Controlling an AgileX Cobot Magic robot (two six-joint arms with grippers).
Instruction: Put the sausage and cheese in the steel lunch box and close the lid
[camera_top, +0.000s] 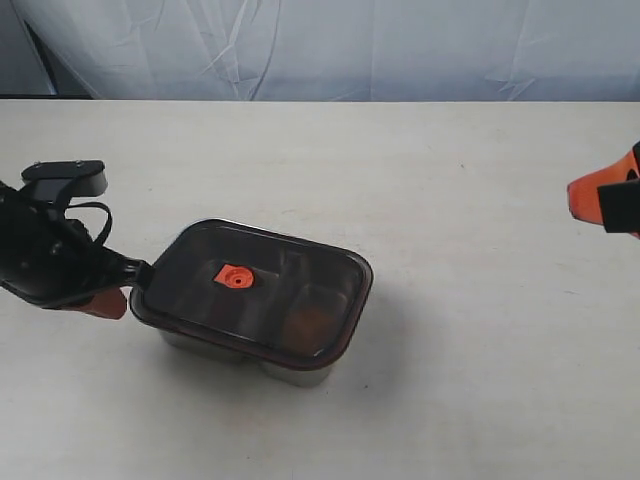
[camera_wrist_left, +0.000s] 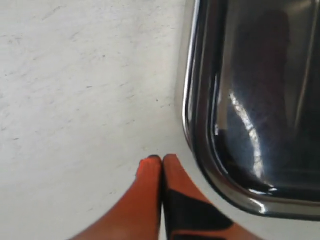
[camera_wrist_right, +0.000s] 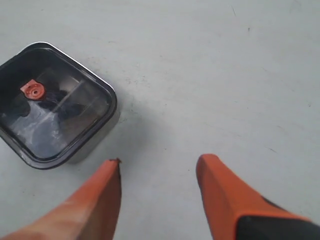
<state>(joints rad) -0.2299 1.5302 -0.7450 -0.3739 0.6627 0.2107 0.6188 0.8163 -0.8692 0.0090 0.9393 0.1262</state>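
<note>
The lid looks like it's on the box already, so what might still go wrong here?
The lid seems to sit askew on the steel lunch box, so it may not be fully closed. The shut left gripper is right beside its corner; a nudge might slide lid or box.

A pale, faintly scuffed tabletop is stretching wide, and a wrinkled white sheet is hanging along its far edge.
</note>
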